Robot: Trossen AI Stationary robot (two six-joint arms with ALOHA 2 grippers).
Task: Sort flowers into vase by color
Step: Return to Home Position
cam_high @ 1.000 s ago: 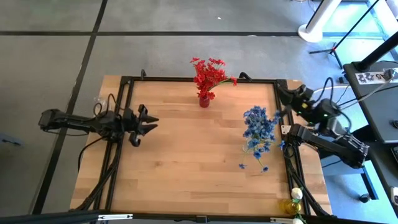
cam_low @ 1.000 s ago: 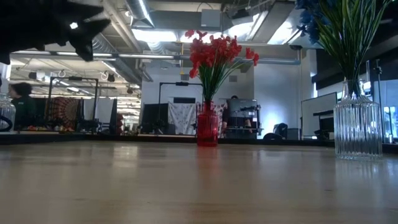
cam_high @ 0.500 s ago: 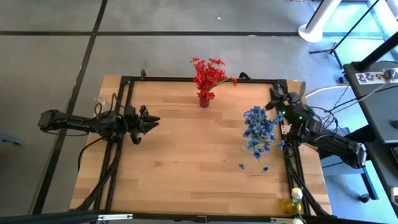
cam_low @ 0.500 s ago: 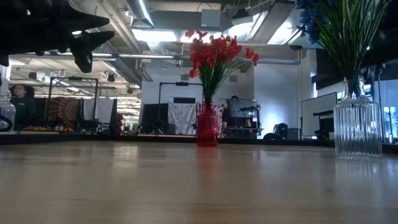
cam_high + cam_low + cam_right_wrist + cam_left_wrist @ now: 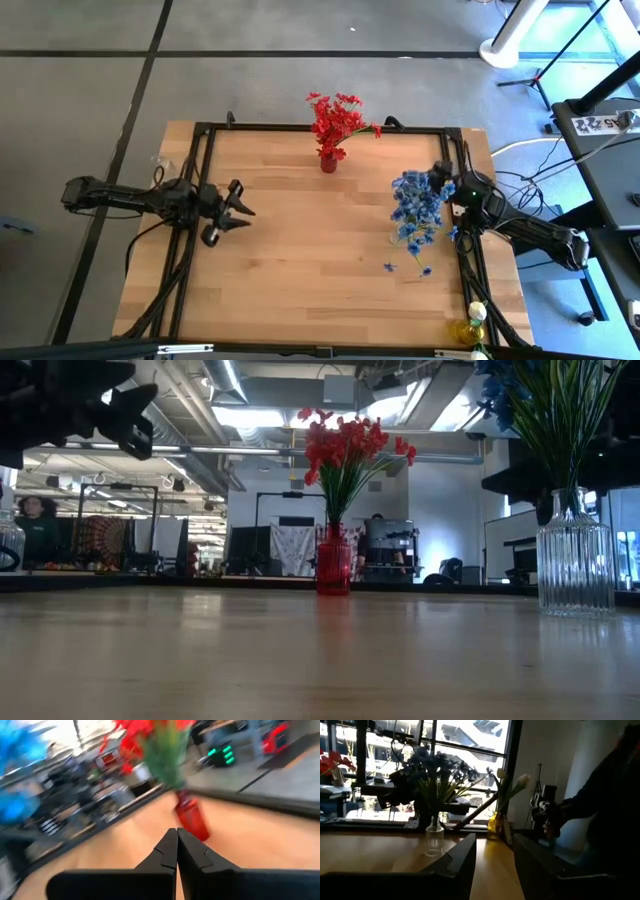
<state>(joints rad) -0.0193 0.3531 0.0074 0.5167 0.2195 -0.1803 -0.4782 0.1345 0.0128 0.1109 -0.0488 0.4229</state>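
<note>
Red flowers (image 5: 336,118) stand in a red vase (image 5: 328,162) at the table's far edge; they also show in the low view (image 5: 345,450). Blue flowers (image 5: 415,205) stand in a clear ribbed vase (image 5: 575,565) at the right. White flowers stand in a yellow vase (image 5: 470,326) at the near right corner. My left gripper (image 5: 238,205) is open and empty above the table's left side. My right gripper (image 5: 438,172) is shut and empty, just to the far right of the blue flowers, and points toward the red vase (image 5: 192,820).
Two blue blossoms (image 5: 390,267) hang over the wood on stems of the blue flowers. A black frame (image 5: 320,128) runs round the table's edges. Bare wood lies between the two arms. A person (image 5: 35,510) shows far off in the room.
My right gripper has swung in from the table's far right corner toward the near edge, up to the blue flowers. My left gripper has rolled about its wrist and stayed about where it was. The flowers and vases have not moved.
</note>
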